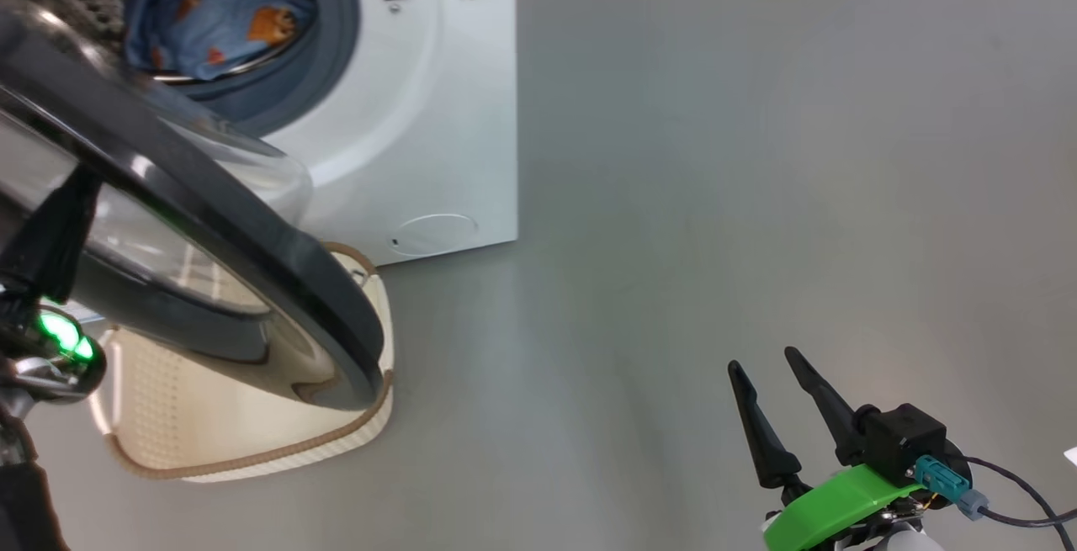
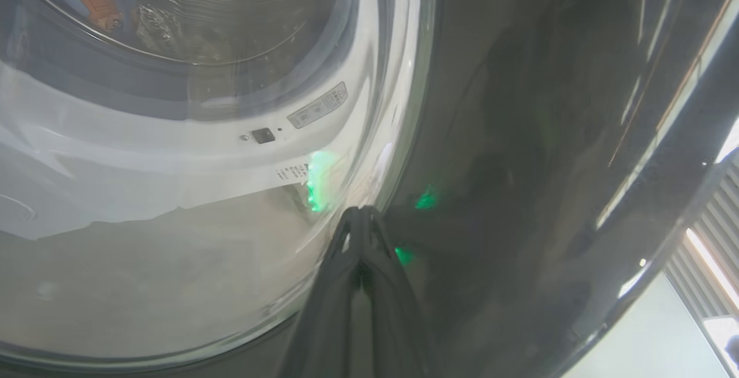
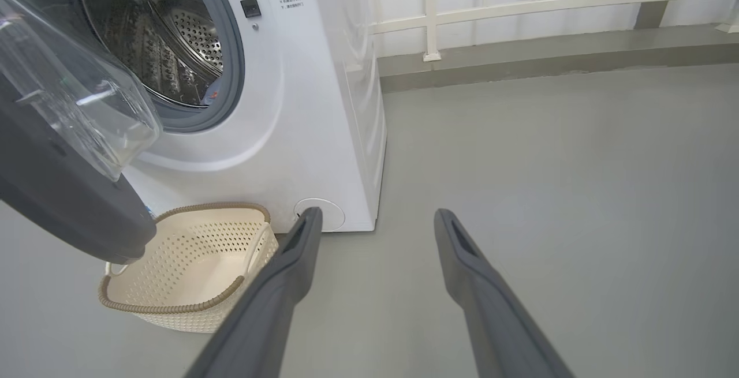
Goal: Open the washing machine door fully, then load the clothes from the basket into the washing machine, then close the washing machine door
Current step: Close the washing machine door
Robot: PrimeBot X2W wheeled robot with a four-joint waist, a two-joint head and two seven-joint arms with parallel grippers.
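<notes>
Left gripper (image 2: 361, 216): fingers pressed together into one dark wedge, nothing btwn them, tips right at the seam where the clear glass bowl meets the glossy black rim of the washing machine door (image 2: 519, 135); whether they actually touch it can't be told. In head view that arm sits at lower left w/ a green light lit, a dark finger up against the door. Door stands swung out from the washing machine (image 1: 421, 113), tilted across head view's left, its lower edge overhanging the basket (image 1: 252, 458). Clothes (image 1: 210, 21) lie inside the drum (image 3: 173, 37), a blue bundle w/ orange prints low behind the grey-blue gasket (image 1: 336, 46), on the far side of the door from the left gripper. Right gripper (image 1: 762, 359): fingers spread wide, holding nothing, over grey floor (image 1: 757, 156), well apart from door, basket and machine. Views differ: left wrist view sees clothes and machine front thru the curved glass, distorted; head view gives the clothes clearest; right wrist view catches just a sliver of fabric at the drum's bottom, but shows the basket's perforated inside, the basket on the floor just beside the machine front near the round flap (image 3: 336, 216), plus a white railing (image 3: 519, 6) behind.
</notes>
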